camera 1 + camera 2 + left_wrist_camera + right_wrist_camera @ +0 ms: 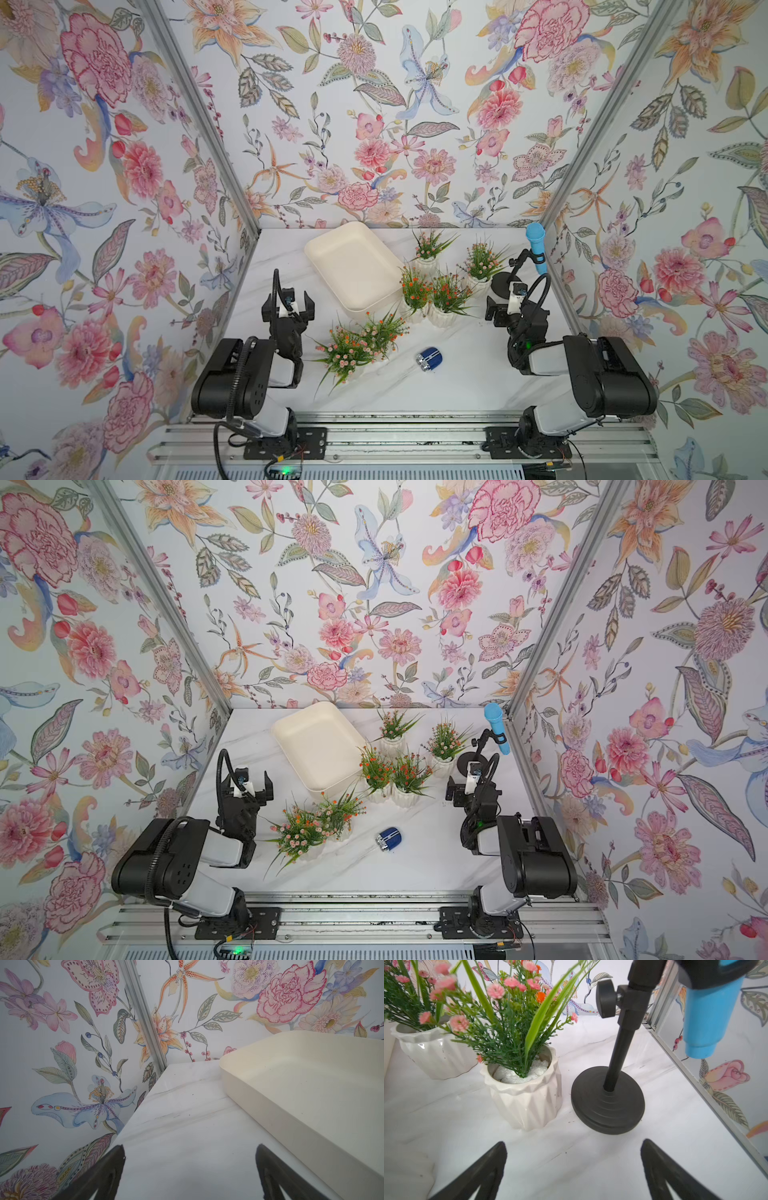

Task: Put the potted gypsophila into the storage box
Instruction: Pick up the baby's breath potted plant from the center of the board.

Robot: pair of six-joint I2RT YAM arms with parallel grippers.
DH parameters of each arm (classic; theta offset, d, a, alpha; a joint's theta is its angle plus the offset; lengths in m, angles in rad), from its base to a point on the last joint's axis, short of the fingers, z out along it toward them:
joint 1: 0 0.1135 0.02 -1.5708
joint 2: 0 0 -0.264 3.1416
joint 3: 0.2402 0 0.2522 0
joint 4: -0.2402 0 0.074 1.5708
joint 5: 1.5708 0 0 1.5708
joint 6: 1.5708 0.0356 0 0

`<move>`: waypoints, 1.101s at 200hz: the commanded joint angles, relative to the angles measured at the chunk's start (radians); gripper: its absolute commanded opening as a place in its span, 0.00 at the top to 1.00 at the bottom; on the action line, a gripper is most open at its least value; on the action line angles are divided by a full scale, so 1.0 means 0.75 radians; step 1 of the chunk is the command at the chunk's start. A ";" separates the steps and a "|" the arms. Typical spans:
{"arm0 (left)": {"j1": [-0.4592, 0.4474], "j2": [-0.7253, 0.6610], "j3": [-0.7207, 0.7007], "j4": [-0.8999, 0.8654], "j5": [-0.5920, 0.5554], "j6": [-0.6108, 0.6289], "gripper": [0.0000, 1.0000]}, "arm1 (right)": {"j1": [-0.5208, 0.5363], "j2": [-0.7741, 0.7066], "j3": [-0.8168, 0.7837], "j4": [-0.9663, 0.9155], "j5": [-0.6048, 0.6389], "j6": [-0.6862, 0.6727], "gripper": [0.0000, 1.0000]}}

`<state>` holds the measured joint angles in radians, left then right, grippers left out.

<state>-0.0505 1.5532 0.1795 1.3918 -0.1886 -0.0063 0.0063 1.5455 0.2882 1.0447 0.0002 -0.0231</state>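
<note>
Potted gypsophila (448,293) stands beside the storage box (353,266); left hand (190,1147) and right hand (573,1141) gape wide, empty.

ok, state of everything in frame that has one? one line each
storage box: empty, flat on the table.
potted gypsophila: all six on the table, none in the box.
left gripper: fingers open, holding nothing.
right gripper: fingers open, holding nothing.
blue microphone: clipped in its black stand, stand upright.
blue-and-silver cylinder: lying on its side.
</note>
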 commanded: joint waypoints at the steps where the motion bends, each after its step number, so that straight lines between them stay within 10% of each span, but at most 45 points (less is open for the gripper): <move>1: 0.012 0.005 0.018 0.060 0.012 0.022 0.00 | 0.008 -0.001 0.018 0.054 0.002 -0.012 0.00; 191: 0.014 0.005 0.018 0.059 0.012 0.019 0.00 | 0.009 -0.005 0.019 0.058 0.002 -0.014 0.00; 220: 0.015 -0.090 0.014 -0.019 -0.045 0.001 0.00 | 0.021 -0.136 0.296 -0.542 0.013 -0.043 0.00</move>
<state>-0.0505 1.5505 0.1795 1.3899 -0.1894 -0.0067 0.0074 1.5246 0.3317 0.9424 0.0013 -0.0235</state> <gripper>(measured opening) 0.996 0.999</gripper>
